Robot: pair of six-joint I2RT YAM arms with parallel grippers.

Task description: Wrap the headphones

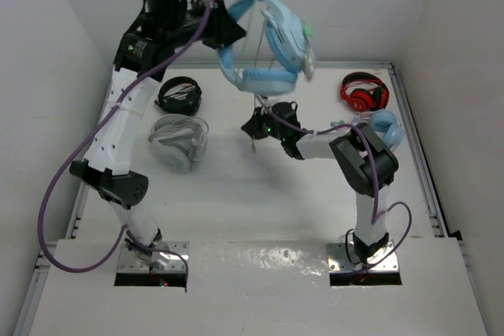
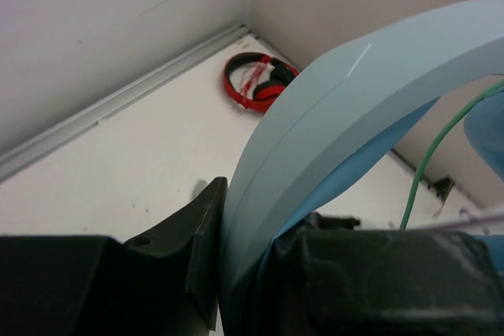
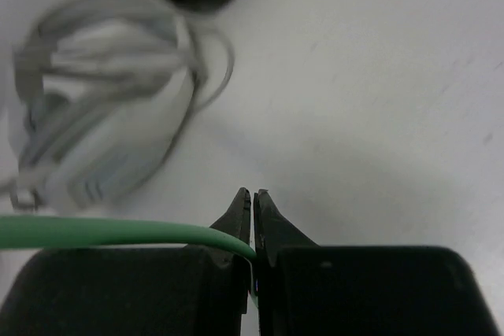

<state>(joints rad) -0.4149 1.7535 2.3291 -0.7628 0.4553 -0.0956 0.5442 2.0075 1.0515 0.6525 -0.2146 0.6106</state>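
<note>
My left gripper is raised high over the back of the table and is shut on the wide blue headband of the light-blue headphones, which hang from it in the air. In the left wrist view the jaws clamp the band from both sides. The thin pale-green cable drops from the headphones to my right gripper, which is low over the table's middle. In the right wrist view that gripper is shut on the green cable, which leads off to the left.
A black pair and a grey-white pair lie at the left; the grey-white pair shows ahead of my right gripper. A red pair lies at the back right, a cat-ear pair near it. White walls enclose the table.
</note>
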